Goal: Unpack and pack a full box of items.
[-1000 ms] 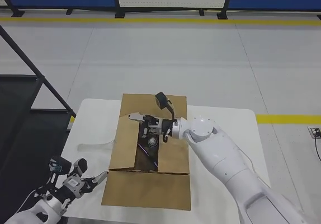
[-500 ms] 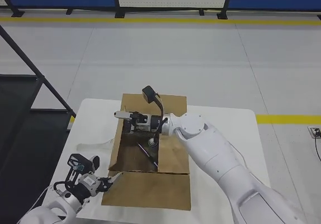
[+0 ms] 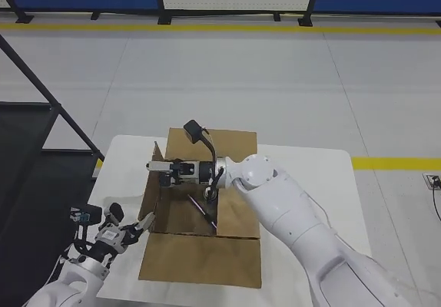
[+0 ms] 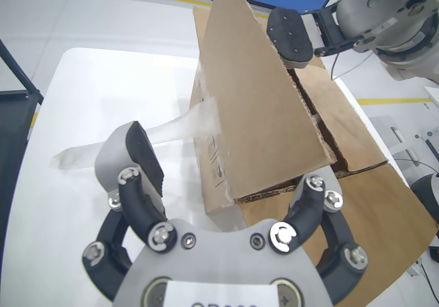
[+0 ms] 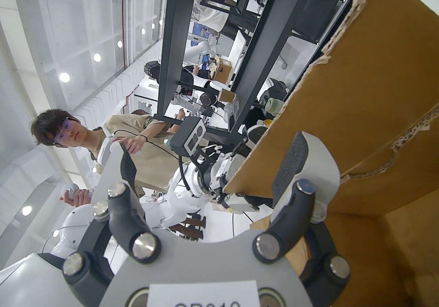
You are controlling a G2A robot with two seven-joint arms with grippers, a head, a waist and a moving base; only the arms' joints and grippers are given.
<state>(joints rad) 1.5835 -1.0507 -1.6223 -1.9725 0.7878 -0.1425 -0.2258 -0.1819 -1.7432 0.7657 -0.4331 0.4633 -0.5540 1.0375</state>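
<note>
Right hand (image 3: 155,170), wide open, has pushed the flap (image 4: 253,99) upright. Box (image 3: 205,261) is opening for unpacking; left hand (image 3: 140,226) hovers wide.

The left arm comes in low from the near left, wrist angled toward the far right. The left gripper (image 3: 142,225) points the same way, with its fingers (image 4: 142,147) spread wide. The right arm extends from the near right across toward the left, its forearm roughly level and its wrist bent to point left. The right gripper (image 3: 159,170) points left, farther away than the left gripper, with its two fingers held well apart and their black pads (image 5: 288,164) facing each other.
</note>
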